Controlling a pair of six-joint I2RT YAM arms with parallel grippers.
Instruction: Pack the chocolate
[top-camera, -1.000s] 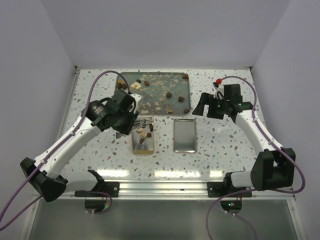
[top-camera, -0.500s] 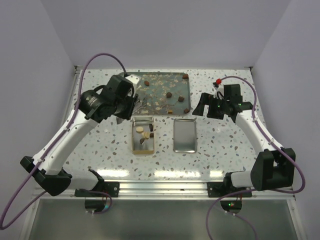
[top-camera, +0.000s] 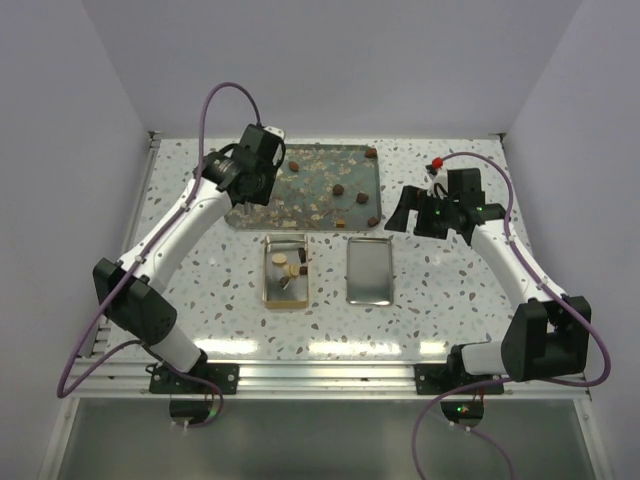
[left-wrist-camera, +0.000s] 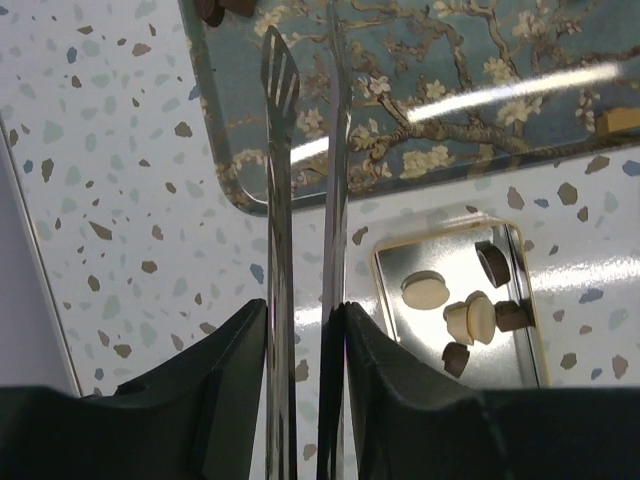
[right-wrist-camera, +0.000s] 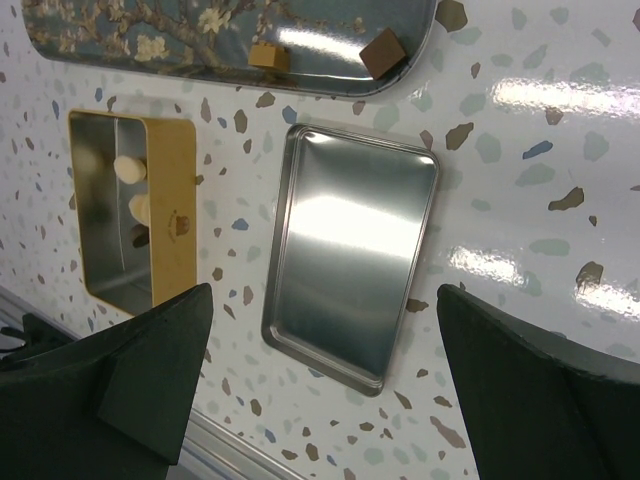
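Note:
Dark and cream chocolate pieces (top-camera: 338, 189) lie scattered on the blossom-patterned tray (top-camera: 352, 165). Several more lie in the open gold tin (top-camera: 271, 290) in front of it; in the left wrist view the tin (left-wrist-camera: 385, 300) holds cream rounds (left-wrist-camera: 424, 290) and dark bits. My left gripper (top-camera: 250, 190) is shut on metal tongs (left-wrist-camera: 278, 180). The tong tips are slightly apart, empty, over the tray's near left corner (left-wrist-camera: 240, 190). Two dark pieces (left-wrist-camera: 212, 10) sit just beyond the tips. My right gripper (top-camera: 415, 215) is open and empty, hovering right of the tray.
The tin's silver lid (top-camera: 369, 271) lies flat, inside up, right of the tin, also in the right wrist view (right-wrist-camera: 350, 250). Pale printed blossoms decorate the tray. A red knob (top-camera: 437, 162) sits by the right arm. White walls enclose the table.
My left arm has lifted away from the tin and swung back to the tray's left side, carrying the tongs. The right arm has not moved.

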